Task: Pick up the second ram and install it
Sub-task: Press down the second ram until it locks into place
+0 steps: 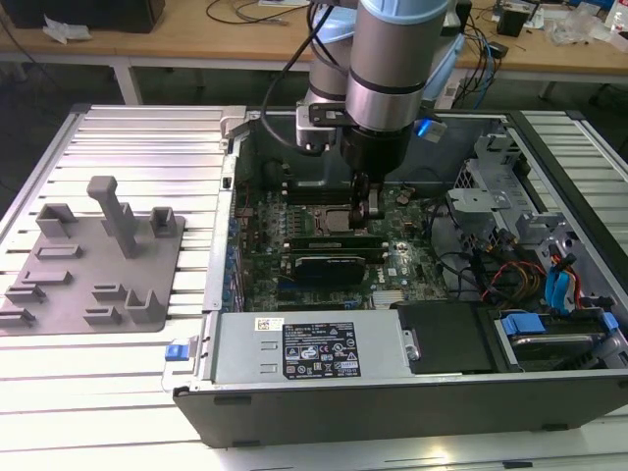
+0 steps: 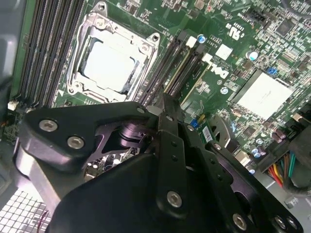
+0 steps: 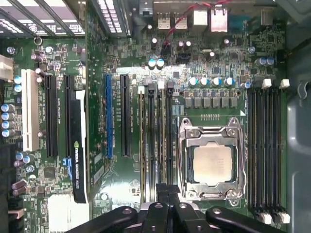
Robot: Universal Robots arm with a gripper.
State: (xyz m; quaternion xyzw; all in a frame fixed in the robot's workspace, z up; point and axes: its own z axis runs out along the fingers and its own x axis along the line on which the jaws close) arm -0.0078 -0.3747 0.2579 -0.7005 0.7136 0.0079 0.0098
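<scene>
The second ram (image 3: 159, 141) stands on edge in a black memory slot beside the CPU socket (image 3: 211, 162); it shows as a thin green-edged strip. Another such stick (image 3: 142, 141) sits two slots further from the socket. In the second wrist view the second ram (image 2: 188, 65) runs straight up to my gripper (image 2: 165, 99). The fingers are shut together, and the tips are at one end of the stick, touching it or just above it. In the exterior view my gripper (image 1: 368, 218) reaches down into the open case, at the end of the ram (image 1: 329, 235) towards that view's right.
A black-shrouded expansion card (image 1: 329, 265) lies just in front of the memory slots. Several empty slots (image 3: 265, 150) flank the socket's far side. Drive cages and cables (image 1: 510, 245) crowd the case at the exterior view's right. A grey holder tray (image 1: 93, 265) rests outside on the exterior view's left.
</scene>
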